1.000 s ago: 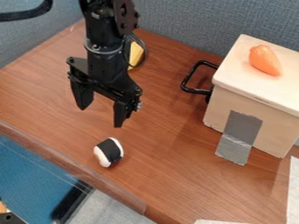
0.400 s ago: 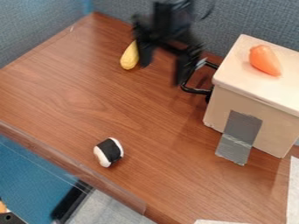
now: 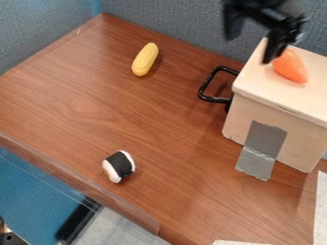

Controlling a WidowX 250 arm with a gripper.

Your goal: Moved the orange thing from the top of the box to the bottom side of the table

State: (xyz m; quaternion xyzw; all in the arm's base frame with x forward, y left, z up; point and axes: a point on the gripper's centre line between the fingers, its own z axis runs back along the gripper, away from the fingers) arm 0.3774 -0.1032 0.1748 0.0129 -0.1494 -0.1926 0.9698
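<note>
At the near edge, a white sheet (image 3: 239,243) shows at the bottom of the view, and another white strip (image 3: 321,208) runs up the right side. At the lower left, past the table's edge, lie a blue surface (image 3: 35,191) and a long black object (image 3: 78,220).

On the brown wooden table (image 3: 76,100), near its front edge, sits a small white roll with a black band (image 3: 119,166).

Farther back on the right stands a pale box (image 3: 290,143) with a flat, light top. Grey tape (image 3: 263,143) runs down its front face and onto the table. What the box holds inside is hidden. A black handle-shaped bar (image 3: 207,86) juts out at the box's left side, over the table.

On top of the box lies the task's orange thing (image 3: 291,68), on its side, rounded at one end and tapering toward the other. Farther back, left of the box and well apart from it, a yellow corn cob (image 3: 146,59) lies on the table.

The black gripper (image 3: 252,47) hangs at the top right, its two fingers spread wide. One fingertip overlaps the orange thing's edge in the view; whether they touch cannot be told. Behind everything rises a grey-blue fabric partition (image 3: 185,28).
</note>
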